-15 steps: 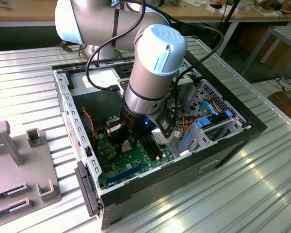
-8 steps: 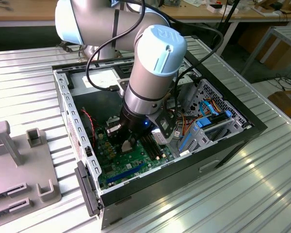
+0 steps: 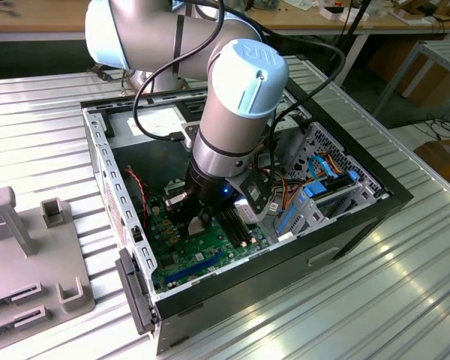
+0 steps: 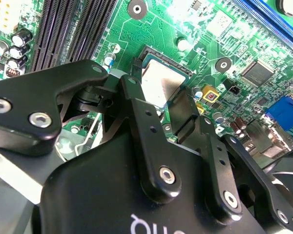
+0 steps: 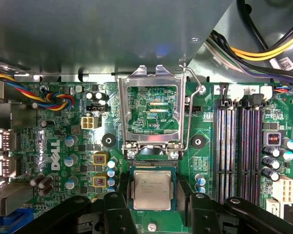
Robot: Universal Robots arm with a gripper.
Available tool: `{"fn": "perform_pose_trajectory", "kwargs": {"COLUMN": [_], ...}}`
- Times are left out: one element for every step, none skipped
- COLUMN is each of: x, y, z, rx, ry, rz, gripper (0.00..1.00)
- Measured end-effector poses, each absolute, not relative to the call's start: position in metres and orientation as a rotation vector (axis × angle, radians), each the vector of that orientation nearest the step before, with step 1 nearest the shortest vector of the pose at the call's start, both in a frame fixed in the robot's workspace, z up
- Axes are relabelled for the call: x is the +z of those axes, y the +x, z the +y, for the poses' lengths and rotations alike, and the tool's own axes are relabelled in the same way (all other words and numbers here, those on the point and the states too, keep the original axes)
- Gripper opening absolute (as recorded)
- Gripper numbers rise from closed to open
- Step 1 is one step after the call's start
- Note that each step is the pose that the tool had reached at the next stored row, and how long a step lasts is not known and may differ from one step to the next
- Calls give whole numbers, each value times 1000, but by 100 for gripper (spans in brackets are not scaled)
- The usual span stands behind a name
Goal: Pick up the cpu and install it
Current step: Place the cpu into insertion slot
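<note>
Inside the open black metal computer case (image 3: 285, 274), on the green motherboard (image 5: 205, 161), the silver hinged socket cover (image 5: 122, 112) stood raised, freeing the black-framed socket (image 5: 151, 165). Just beside that cover the small silvery-grey square cpu (image 5: 152, 189) lay seated, my black gripper (image 5: 155, 197) astride it; clamped or loose, I could not tell.

A workshop: opened computer case (image 3: 247, 292) on metal bench (image 3: 375, 307).

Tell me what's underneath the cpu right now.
The cpu sits within the black-framed socket on the green motherboard, with the frame showing around its edges. What lies directly beneath the chip is covered and cannot be seen.
</note>
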State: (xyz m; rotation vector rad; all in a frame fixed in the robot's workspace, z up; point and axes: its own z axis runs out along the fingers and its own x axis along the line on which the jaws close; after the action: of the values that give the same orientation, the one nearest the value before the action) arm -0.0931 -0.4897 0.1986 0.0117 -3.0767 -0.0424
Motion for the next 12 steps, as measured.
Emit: {"fn": "perform_pose_trajectory", "kwargs": {"x": [199,199,199,199,199,199,199,199,199,199,199,199], "y": [-93,-93,-93,-93,-93,-93,-93,-93,-93,-93,-93,-93], "z": [-490,-490,-490,-490,-490,-490,-490,-490,-489,-489,-488,-488], "rx": [-43,-42,-42,-43,-43,-43,-43,-42,-42,-42,-42,-43], "ry": [12,12,12,12,12,12,12,12,12,12,12,12], "rz": [-3077,-3077,-3077,-3077,-3077,-3077,-3077,-3077,-3077,-3077,-3077,-3077], "gripper": [47,47,47,47,47,47,47,47,47,47,47,47]}}
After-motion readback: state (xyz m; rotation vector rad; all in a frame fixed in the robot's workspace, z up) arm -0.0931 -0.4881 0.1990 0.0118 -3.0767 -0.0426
